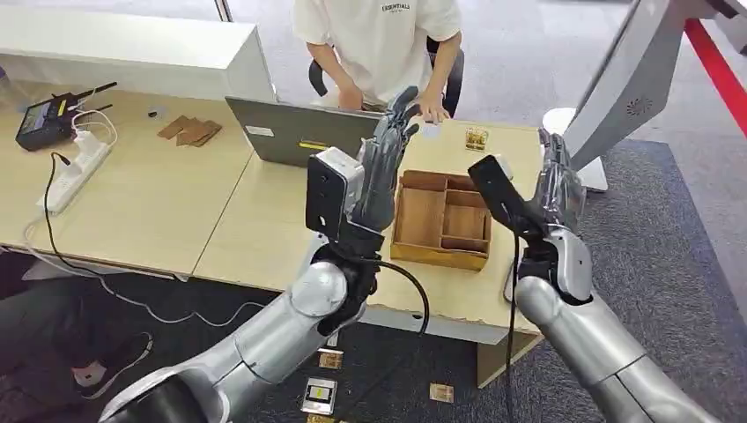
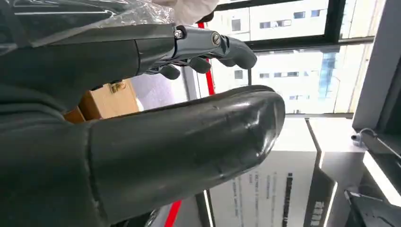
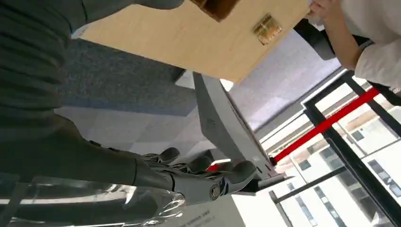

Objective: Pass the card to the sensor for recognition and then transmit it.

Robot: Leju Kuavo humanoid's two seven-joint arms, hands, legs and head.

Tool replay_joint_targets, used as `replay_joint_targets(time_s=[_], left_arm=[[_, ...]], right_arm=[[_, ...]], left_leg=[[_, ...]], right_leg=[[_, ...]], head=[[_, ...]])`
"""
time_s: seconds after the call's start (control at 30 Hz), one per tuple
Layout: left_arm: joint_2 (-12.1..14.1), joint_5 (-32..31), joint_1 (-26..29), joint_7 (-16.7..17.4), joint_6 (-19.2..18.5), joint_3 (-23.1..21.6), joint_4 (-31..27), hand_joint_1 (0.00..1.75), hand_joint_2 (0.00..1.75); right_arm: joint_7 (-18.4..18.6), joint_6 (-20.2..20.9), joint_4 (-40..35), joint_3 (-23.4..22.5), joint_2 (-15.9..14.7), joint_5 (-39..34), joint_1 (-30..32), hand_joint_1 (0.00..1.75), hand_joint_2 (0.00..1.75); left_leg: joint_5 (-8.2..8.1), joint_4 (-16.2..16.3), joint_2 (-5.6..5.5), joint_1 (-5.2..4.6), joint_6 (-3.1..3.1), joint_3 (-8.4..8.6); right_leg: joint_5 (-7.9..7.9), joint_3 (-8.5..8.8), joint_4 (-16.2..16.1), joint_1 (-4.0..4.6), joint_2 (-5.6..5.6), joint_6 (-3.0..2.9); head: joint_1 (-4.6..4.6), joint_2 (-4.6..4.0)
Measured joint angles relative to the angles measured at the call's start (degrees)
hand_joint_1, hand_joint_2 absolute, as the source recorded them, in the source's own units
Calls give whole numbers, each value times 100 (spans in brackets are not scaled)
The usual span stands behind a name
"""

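Both my hands are raised above the light wooden table, fingers straight and apart, holding nothing. My left hand stands in front of the grey laptop, just left of the wooden compartment tray. In the left wrist view its thumb and fingers are bare. My right hand is up at the tray's right side, near the table's right edge; its fingers are likewise bare. A small yellowish card-like item lies on the table beyond the tray. A slanted grey stand rises at the right.
A person in a white shirt sits behind the laptop with a hand on the table. A power strip, a black device and brown pieces lie at the left. Several small cards lie on the carpet below.
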Motion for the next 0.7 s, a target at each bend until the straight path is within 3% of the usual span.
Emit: replay_joint_targets(time_s=[0.17, 0.7], left_arm=[[86, -11, 0, -24, 11, 20, -153, 0, 0], [151, -53, 2, -68, -124, 112, -284, 0, 0]], right_arm=[[-157, 696, -508, 59, -164, 346, 419, 0, 175], [-348, 1207, -709, 419, -171, 980, 859, 0, 175]], left_leg=[[0, 0, 0, 0, 0, 0], [1, 0, -2, 1, -1, -1]], right_leg=[[0, 0, 0, 1, 0, -1], [0, 1, 0, 1, -1, -1]], head=[[0, 0], [2, 0]])
